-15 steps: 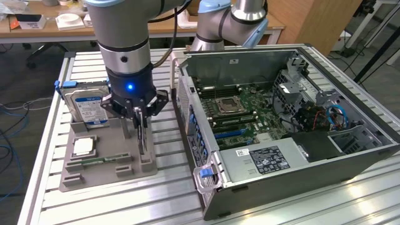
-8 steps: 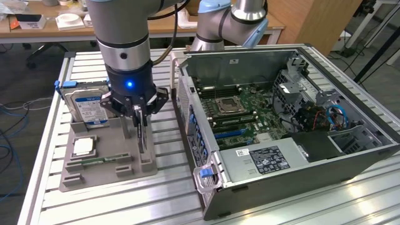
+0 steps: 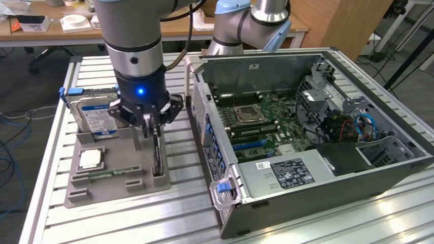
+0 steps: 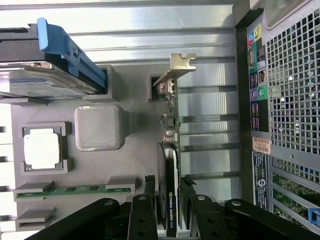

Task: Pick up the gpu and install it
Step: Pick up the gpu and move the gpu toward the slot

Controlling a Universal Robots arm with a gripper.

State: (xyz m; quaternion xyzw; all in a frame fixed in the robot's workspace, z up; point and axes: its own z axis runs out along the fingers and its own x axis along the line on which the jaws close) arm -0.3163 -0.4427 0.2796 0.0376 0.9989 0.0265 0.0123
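At left-centre of the exterior view: the gpu [image 3: 157, 155], a thin dark card standing on edge in a slot along the right edge of a grey holder tray [image 3: 112, 190]. In the wrist view its black shroud and green board run in one line to a metal bracket [image 4: 177, 65] at the far end.

Directly above the card: the gripper [image 3: 148, 136], black, pointing straight down. Its fingers [image 4: 142, 215] stand one on each side of the card's near end. The jaws are narrowly parted, with a slim gap showing on either side, so nothing is clamped and the card sits in its slot.

On the same tray:
- hard drive [image 3: 95, 114] with a blue-and-white label, upright at the tray's upper end;
- processor chip [image 3: 90, 159], flat in a square recess;
- green memory stick [image 3: 109, 173], lying in a slot below the chip.

Above the gripper: the grey robot arm [image 3: 132, 40], with a blue light [image 3: 140, 92] lit on the wrist.

At right of the frame, just beside the tray: an open computer case [image 3: 305, 213] on its side, showing the motherboard [image 3: 265, 117] and a labelled power supply [image 3: 285, 173].

Beneath everything: a slatted aluminium table [image 3: 135, 218].
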